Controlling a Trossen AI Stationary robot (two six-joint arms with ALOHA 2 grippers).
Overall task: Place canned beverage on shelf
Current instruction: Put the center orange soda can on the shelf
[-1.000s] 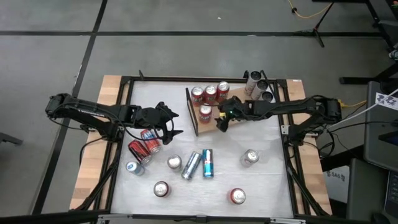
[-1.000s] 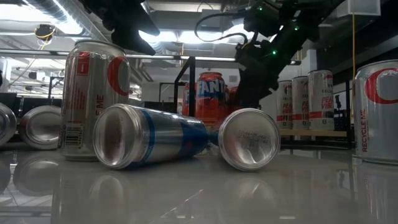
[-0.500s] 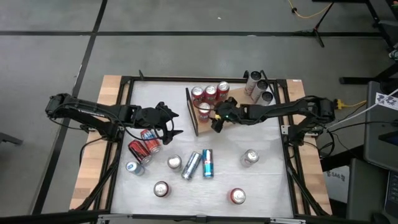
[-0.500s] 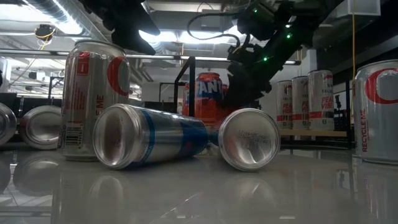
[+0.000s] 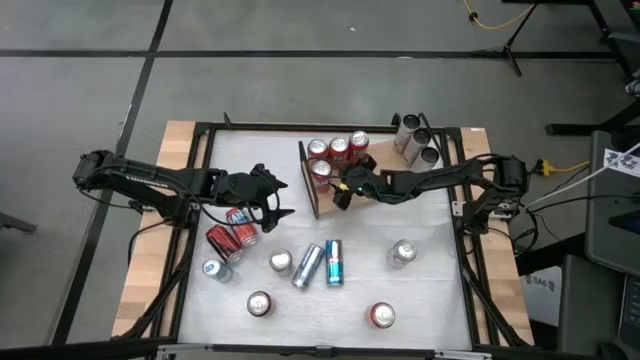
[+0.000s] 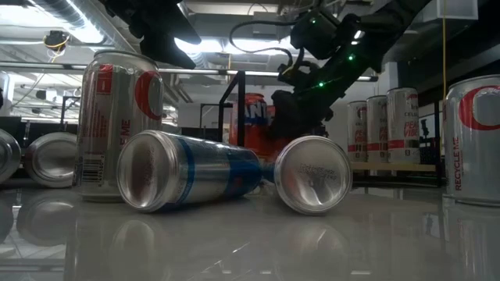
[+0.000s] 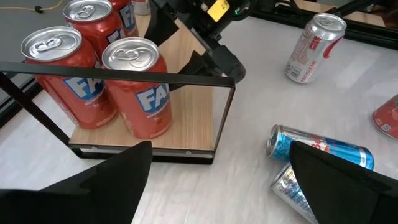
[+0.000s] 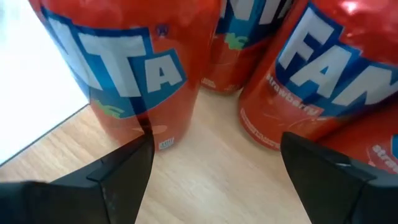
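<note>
White table (image 5: 430,290), grey floor (image 5: 300,80)

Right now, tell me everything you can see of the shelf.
The shelf is a flat, light-brown wood-grain board lying on the white table, toward its far edge. A thin dark frame stands upright along its short edge facing the left arm. Four red Fanta cans stand upright on it, grouped near that frame. The right gripper hangs open above the board beside the cans, one finger touching the nearest can.
</note>
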